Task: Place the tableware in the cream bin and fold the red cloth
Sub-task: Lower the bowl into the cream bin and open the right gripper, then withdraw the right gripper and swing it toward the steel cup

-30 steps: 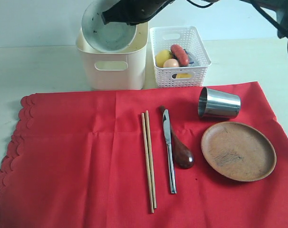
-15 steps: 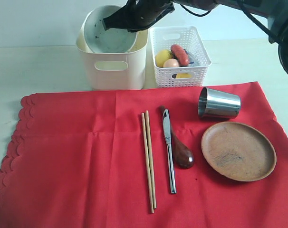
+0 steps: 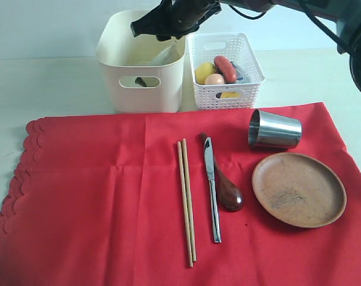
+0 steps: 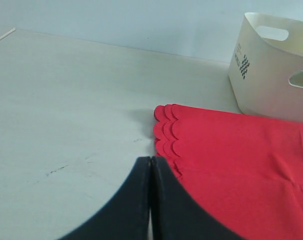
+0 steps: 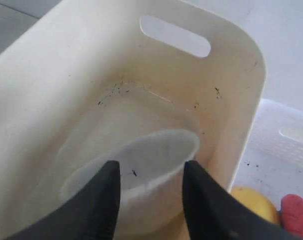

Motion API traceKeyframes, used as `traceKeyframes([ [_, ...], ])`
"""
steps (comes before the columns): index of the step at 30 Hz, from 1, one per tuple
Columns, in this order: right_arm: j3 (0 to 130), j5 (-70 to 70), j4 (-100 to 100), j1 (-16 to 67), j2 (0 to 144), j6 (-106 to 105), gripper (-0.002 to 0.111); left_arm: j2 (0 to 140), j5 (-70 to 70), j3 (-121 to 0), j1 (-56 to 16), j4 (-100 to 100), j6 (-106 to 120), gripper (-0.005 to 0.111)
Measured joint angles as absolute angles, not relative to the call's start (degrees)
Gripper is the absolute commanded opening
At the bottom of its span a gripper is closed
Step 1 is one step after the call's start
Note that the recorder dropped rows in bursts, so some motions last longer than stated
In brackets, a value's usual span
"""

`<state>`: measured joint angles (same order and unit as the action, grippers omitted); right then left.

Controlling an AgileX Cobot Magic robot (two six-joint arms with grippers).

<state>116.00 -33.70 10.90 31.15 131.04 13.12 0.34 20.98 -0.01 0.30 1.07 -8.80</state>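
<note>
The pale green-white bowl (image 5: pixel 156 200) lies tilted inside the cream bin (image 3: pixel 142 89), its rim just showing (image 3: pixel 161 57). My right gripper (image 5: pixel 151 164) hovers over the bin's mouth (image 3: pixel 153 27), open, fingers apart above the bowl. On the red cloth (image 3: pixel 97 196) lie two chopsticks (image 3: pixel 187 202), the steel knife (image 3: pixel 212 190), the dark wooden spoon (image 3: pixel 227 189), the steel cup (image 3: pixel 274 129) on its side and the wooden plate (image 3: pixel 298 189). My left gripper (image 4: pixel 150 159) is shut and empty, held well above the table by the cloth's scalloped edge (image 4: pixel 164 135).
A white lattice basket (image 3: pixel 225 71) holding a lemon, an egg and other food stands right beside the cream bin. Bare pale table (image 4: pixel 66 100) stretches left of the cloth. The cream bin (image 4: pixel 271 70) shows beyond the cloth's corner in the left wrist view.
The bowl, held tilted over the bin's rim a second ago, has dropped down inside the bin. The right gripper has let it go and stays above the bin.
</note>
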Motion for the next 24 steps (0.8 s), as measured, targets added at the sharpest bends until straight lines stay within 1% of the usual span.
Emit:
traceKeyframes([
  [5, 116.00, -36.25, 11.13, 31.15, 130.88, 13.12, 0.043, 0.34, 20.98, -0.01, 0.30, 1.07, -8.80, 0.000],
  [17, 116.00, -50.24, 11.24, 31.15, 122.26, 13.12, 0.043, 0.34, 20.98, -0.01, 0.30, 1.07, -8.80, 0.000],
  [24, 116.00, -59.92, 10.71, 31.15, 119.03, 13.12, 0.040, 0.34, 20.98, -0.01, 0.30, 1.07, -8.80, 0.000],
])
